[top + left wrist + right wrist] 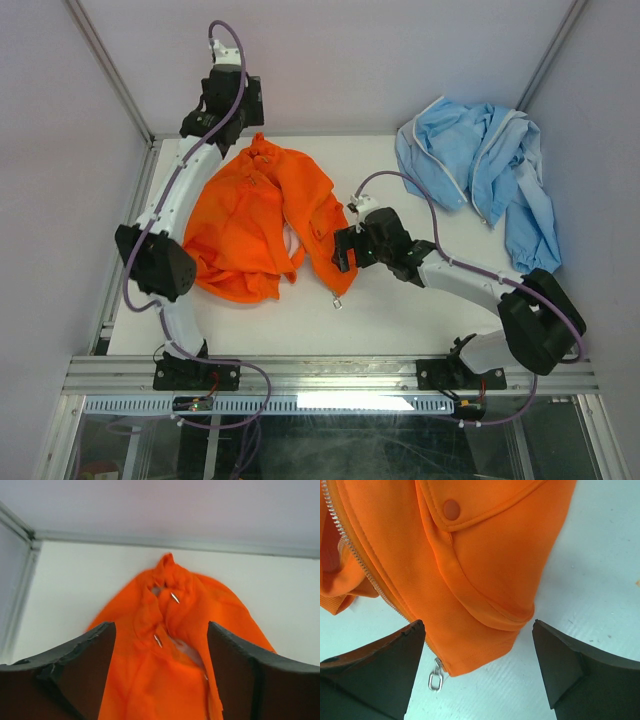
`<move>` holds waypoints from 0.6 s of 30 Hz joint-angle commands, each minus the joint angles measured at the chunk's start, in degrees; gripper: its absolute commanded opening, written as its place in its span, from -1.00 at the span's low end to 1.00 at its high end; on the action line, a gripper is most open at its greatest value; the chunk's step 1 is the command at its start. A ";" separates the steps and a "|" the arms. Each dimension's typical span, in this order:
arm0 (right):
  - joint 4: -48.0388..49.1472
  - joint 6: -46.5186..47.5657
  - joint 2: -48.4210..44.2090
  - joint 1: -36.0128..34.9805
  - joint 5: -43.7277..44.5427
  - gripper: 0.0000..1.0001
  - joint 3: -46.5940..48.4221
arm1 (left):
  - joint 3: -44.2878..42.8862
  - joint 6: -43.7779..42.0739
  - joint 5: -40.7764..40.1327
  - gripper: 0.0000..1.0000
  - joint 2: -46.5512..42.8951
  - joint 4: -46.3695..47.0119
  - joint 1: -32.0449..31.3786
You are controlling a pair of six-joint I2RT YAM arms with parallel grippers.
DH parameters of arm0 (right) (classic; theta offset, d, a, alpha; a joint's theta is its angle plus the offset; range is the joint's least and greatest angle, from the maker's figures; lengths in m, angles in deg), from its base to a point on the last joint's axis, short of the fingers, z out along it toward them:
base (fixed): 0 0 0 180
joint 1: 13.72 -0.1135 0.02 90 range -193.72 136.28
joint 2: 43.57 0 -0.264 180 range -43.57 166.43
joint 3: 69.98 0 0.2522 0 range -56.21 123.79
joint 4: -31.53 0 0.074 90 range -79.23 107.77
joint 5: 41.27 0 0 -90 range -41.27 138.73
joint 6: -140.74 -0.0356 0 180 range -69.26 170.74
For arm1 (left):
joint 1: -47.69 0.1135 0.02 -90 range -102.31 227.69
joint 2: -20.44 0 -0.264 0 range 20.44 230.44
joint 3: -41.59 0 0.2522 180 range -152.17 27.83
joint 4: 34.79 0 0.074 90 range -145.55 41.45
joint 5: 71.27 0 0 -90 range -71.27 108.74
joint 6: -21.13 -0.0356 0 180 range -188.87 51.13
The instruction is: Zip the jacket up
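The orange jacket (255, 215) lies crumpled on the white table, left of centre, unzipped, with pale lining showing at the opening. My left gripper (208, 122) is open and raised over the jacket's far end. In the left wrist view the left gripper (161, 625) frames the collar area of the jacket (165, 680), apart from it. My right gripper (345, 255) is open and empty over the near hem corner. In the right wrist view the right gripper (478, 625) straddles the jacket's (485, 555) hem. The zipper pull (436, 680) hangs at the corner, below the zipper teeth (350, 545).
A light blue garment (480, 170) with white trim lies bunched at the far right of the table. White walls and metal frame posts enclose the table (400, 320) on three sides. The zipper pull also shows in the top view (338, 303).
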 commanded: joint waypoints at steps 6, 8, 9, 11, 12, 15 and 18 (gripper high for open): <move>7.18 2.41 5.68 -1.45 -1.29 0.85 5.00 | 37.10 22.24 6.84 0.64 -30.81 2.51 -8.22; 6.82 2.29 7.27 -1.46 1.08 0.86 5.71 | 45.38 26.67 7.21 0.67 -34.65 3.31 -9.54; 6.11 2.21 8.34 -1.46 2.48 0.86 6.32 | 48.84 28.41 7.44 0.68 -35.98 4.12 -9.81; 5.13 1.86 10.91 -1.46 5.25 0.87 7.97 | 55.36 31.86 7.86 0.71 -37.72 5.99 -9.86; 4.64 1.70 12.23 -1.46 6.22 0.87 8.58 | 57.57 33.25 8.17 0.72 -37.93 6.67 -9.86; 2.54 1.09 15.71 -1.46 7.10 0.84 10.37 | 62.17 36.18 8.25 0.77 -37.00 9.47 -9.86; 1.93 -0.41 17.05 -1.46 8.01 0.63 9.94 | 63.39 37.15 7.56 0.87 -34.11 11.20 -9.70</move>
